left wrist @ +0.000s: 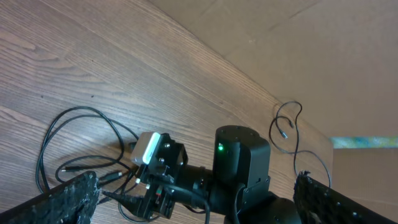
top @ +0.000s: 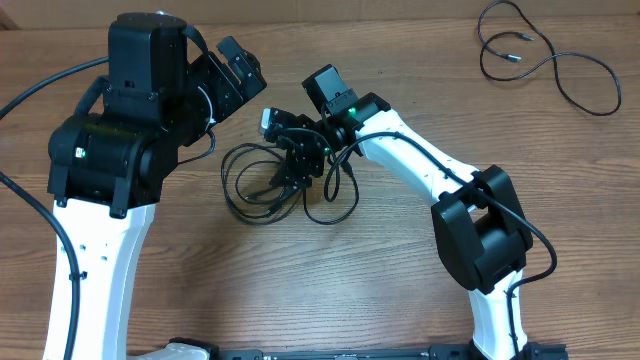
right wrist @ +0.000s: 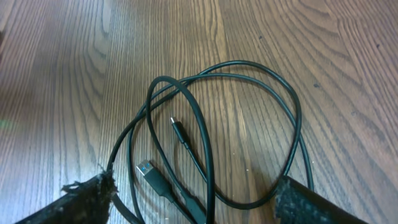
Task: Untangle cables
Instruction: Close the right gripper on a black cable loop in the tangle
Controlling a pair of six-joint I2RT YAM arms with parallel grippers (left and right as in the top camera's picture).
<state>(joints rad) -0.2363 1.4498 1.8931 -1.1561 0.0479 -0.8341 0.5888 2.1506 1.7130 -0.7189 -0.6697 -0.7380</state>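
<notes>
1. Rough black fingertips (right wrist: 87, 199) of the right pincer (right wrist: 199, 202) fill the bottom corners of the right wrist view. They are set wide apart and grip nothing.
2. Between them and just beyond lies the tangled clump of cables (right wrist: 200, 127) on the wood-grain table (right wrist: 62, 74). Several thin black loops cross one another here. A silver-tipped flat plug (right wrist: 144, 168) lies close to the left-hand fingertip, and a smaller plug (right wrist: 177, 127) lies inside the loops. Whether either fingertip touches a strand cannot be told.
3. Seen from the left wrist, the left pincer (left wrist: 193, 199) is also spread wide and empty. It is raised off the table and faces the right arm (left wrist: 242, 162), whose green light (left wrist: 219, 147) glows. Part of the clump's loops lies on the table between the left pincer and that arm.
4. From overhead, the right pincer sits over the middle of the clump, with loops spreading out to both of its sides. The left pincer hangs near the clump's far-left edge, apart from the strands.
5. Farthest off, a loose cable (top: 481, 55) curls alone near the table's far right corner, well apart from both pincers and from the clump.
</notes>
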